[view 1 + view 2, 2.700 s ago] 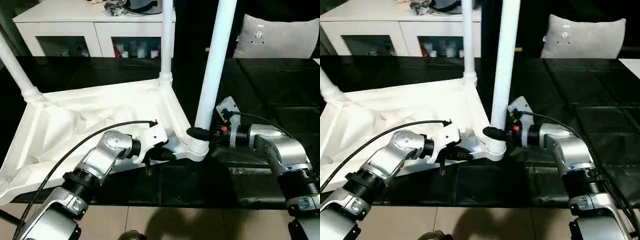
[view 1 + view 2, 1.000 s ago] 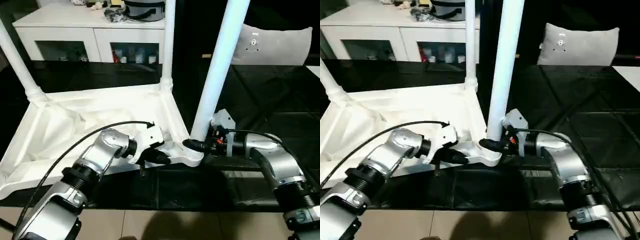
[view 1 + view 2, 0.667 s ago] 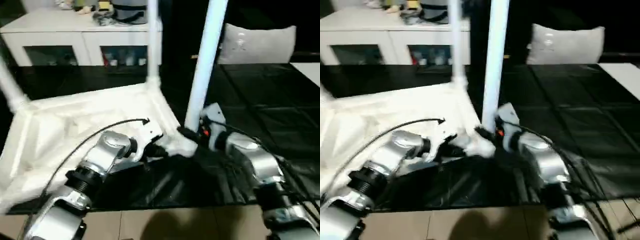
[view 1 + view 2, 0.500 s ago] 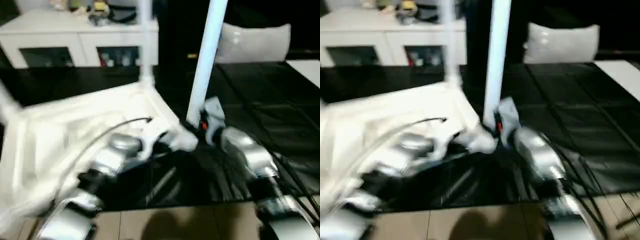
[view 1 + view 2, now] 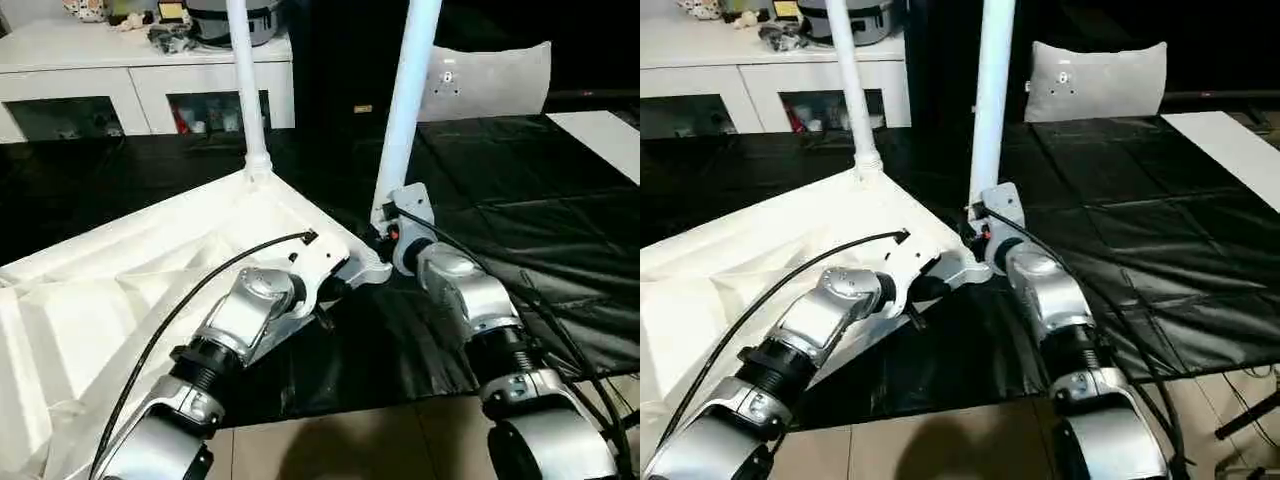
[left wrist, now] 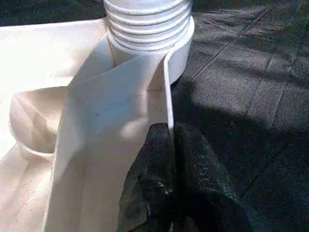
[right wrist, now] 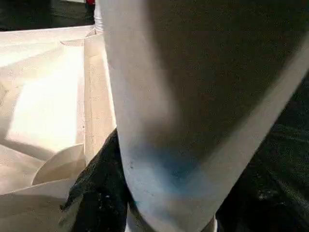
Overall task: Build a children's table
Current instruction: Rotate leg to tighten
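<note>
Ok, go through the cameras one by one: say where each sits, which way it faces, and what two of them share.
Left eye, on the head: looks forward and down at the upturned tabletop, over both silver forearms.
Right eye, beside it: same scene, near leg and far leg standing up.
Left wrist: looks along the left hand, shut on the tabletop's rim by the leg's ribbed base.
Right wrist: looks along the right hand, closed around the near leg.
Shared: both wrist views show the near leg's corner.
</note>
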